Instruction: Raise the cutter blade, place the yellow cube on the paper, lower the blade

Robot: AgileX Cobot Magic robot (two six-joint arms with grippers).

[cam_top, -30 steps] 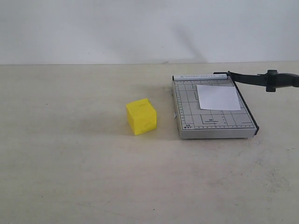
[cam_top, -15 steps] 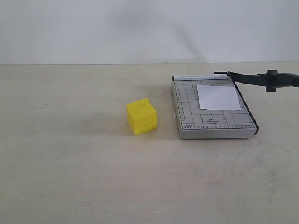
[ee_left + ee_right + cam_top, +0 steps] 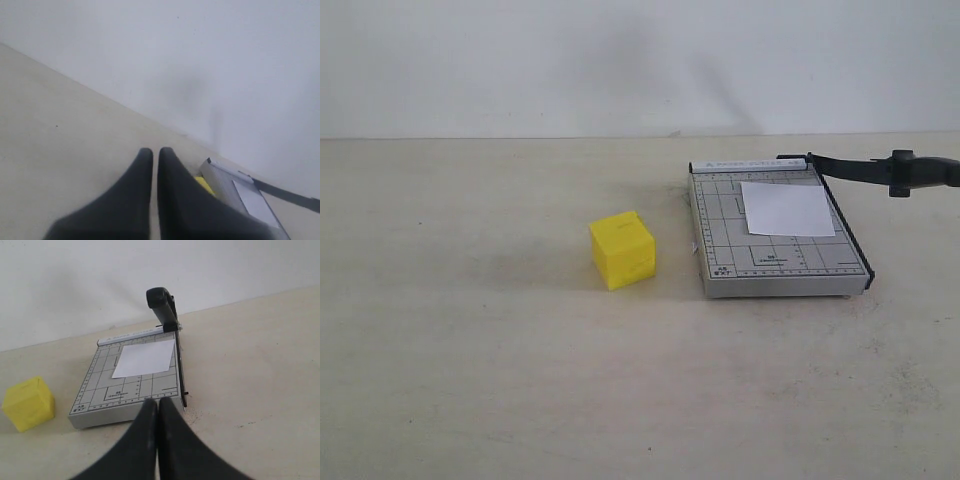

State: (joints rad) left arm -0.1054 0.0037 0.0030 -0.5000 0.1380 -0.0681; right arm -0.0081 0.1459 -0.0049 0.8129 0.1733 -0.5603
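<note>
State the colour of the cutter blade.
Black: the cutter blade shows best in the right wrist view.

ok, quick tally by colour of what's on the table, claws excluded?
Yellow: 1, the yellow cube
White: 1, the paper
Grey: 1, the trimmer base
Black: 1, the cutter blade
Total: 4

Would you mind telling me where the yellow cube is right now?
In the exterior view, the yellow cube sits on the table near the middle, just left of the grey trimmer and apart from it, not yet on the paper.
</note>
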